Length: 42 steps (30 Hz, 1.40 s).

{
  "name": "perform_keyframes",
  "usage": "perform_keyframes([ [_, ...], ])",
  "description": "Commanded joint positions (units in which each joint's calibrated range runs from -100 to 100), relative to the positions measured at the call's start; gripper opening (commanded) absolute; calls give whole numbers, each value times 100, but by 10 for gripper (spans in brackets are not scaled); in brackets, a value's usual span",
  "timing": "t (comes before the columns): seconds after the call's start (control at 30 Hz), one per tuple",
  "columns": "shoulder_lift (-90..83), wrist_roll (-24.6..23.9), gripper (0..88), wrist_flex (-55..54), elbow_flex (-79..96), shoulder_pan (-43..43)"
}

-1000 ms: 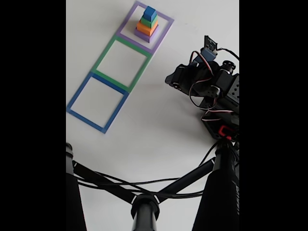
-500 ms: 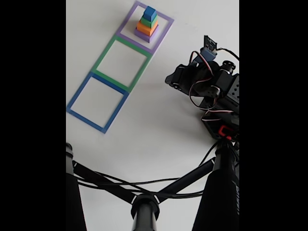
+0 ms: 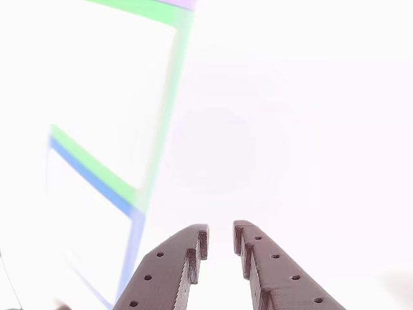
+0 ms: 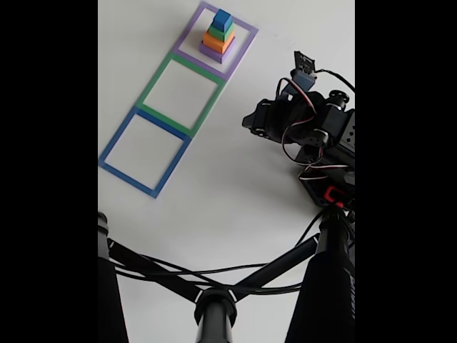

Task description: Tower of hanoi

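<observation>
— Where's the tower?

— In the fixed view, top centre of the frame: the tower of hanoi (image 4: 218,37) stands stacked inside the purple outline (image 4: 243,46), blue cube on top, then green, orange and the purple slab lowest. The green outline (image 4: 156,85) and blue outline (image 4: 118,137) sit below it.

— And your gripper?

— My gripper (image 3: 221,240) enters the other view from the bottom edge, fingers a narrow gap apart, holding nothing, over bare white table (image 3: 290,129). My arm (image 4: 307,125) is folded at the right.
</observation>
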Motion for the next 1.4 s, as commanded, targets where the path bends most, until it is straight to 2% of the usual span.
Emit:
perform_keyframes([
  [0.0,836,553,0,-282,-1315,-191],
  [0.23,1934,1128,0,-453,-3233,-249],
  [0.43,2871,2413,0,-299,-4979,-191],
  [0.53,3307,3258,0,-266,-5770,-220],
  [0.57,3404,3664,0,-291,-5961,-239],
  [0.6,3484,4357,0,-331,-6133,-287],
  [0.63,3525,5287,0,-396,-6233,-374],
  [0.67,3541,6656,1,-444,-6297,-489],
  [0.7,3549,8584,1,-501,-6342,-623],
  [0.73,3557,9243,1,-590,-6361,-671],
  [0.77,3581,9429,1,-720,-6370,-632],
  [0.83,3638,10156,1,-825,-6406,-565],
  [0.93,3775,10545,1,-1044,-6406,-431],
  [1.17,4171,12134,24,-1602,-6370,-508],
  [1.37,4518,13081,38,-1813,-6433,-421],
])
